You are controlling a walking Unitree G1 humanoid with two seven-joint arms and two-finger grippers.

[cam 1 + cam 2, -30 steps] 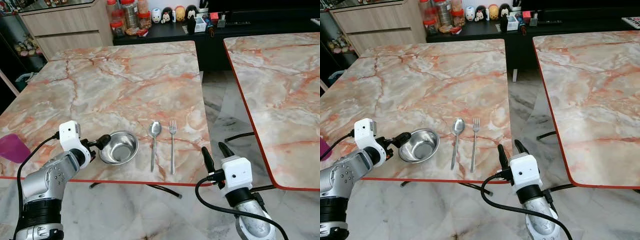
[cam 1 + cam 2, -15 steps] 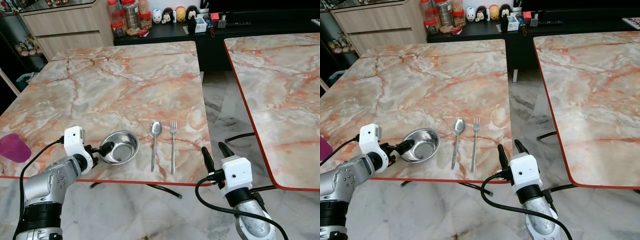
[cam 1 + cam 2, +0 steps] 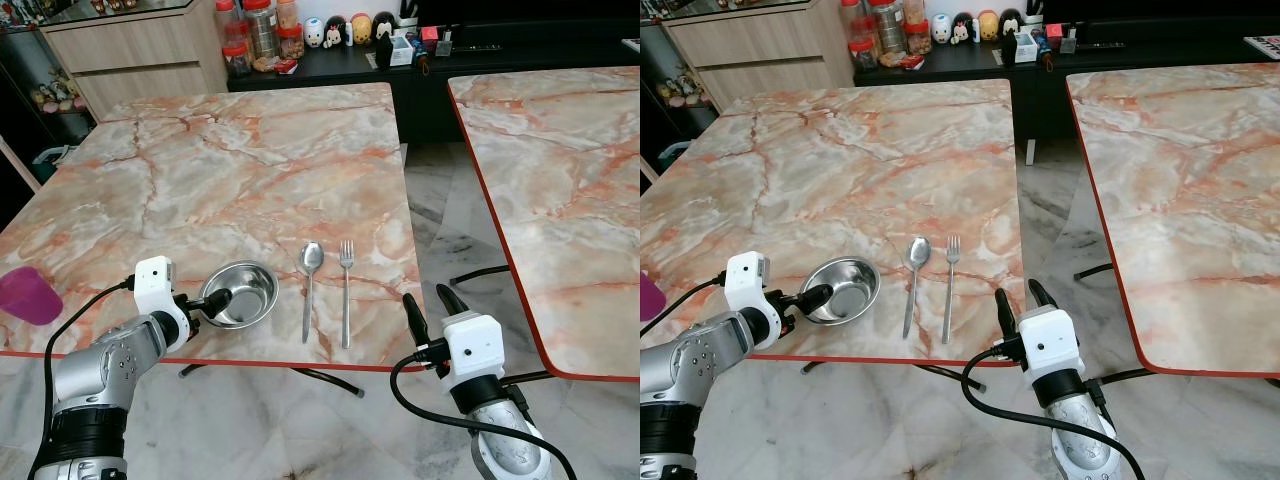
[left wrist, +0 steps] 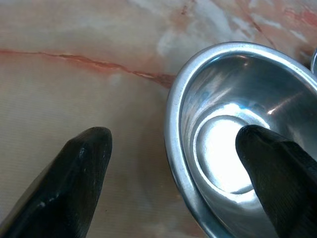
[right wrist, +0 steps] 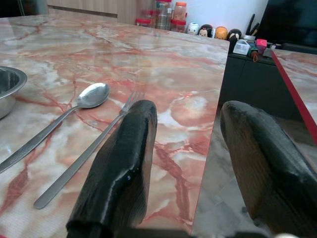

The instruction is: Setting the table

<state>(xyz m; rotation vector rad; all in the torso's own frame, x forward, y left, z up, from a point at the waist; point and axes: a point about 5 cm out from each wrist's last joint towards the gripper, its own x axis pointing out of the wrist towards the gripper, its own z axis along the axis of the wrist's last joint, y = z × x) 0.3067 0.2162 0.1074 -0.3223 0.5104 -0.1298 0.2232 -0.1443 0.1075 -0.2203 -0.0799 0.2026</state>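
A steel bowl [image 3: 243, 293] sits near the front edge of the marble table [image 3: 240, 170]. My left gripper [image 3: 211, 301] is open at the bowl's left side. In the left wrist view one finger [image 4: 81, 171] rests outside the rim and the other finger [image 4: 275, 173] reaches inside the bowl [image 4: 233, 134]. A spoon [image 3: 308, 285] and a fork [image 3: 345, 292] lie side by side to the right of the bowl. My right gripper [image 3: 429, 306] is open and holds nothing, low beside the table's front right corner.
A purple cup [image 3: 24, 296] stands at the table's front left edge. A second marble table [image 3: 560, 170] is on the right across a floor gap. Behind are a dark sideboard [image 3: 330, 62] with jars and figurines, and a wooden cabinet [image 3: 130, 55].
My left arm has edged right and back toward the front edge, staying at the bowl's left rim. The bowl stayed flat and kept its place. The right arm has not moved.
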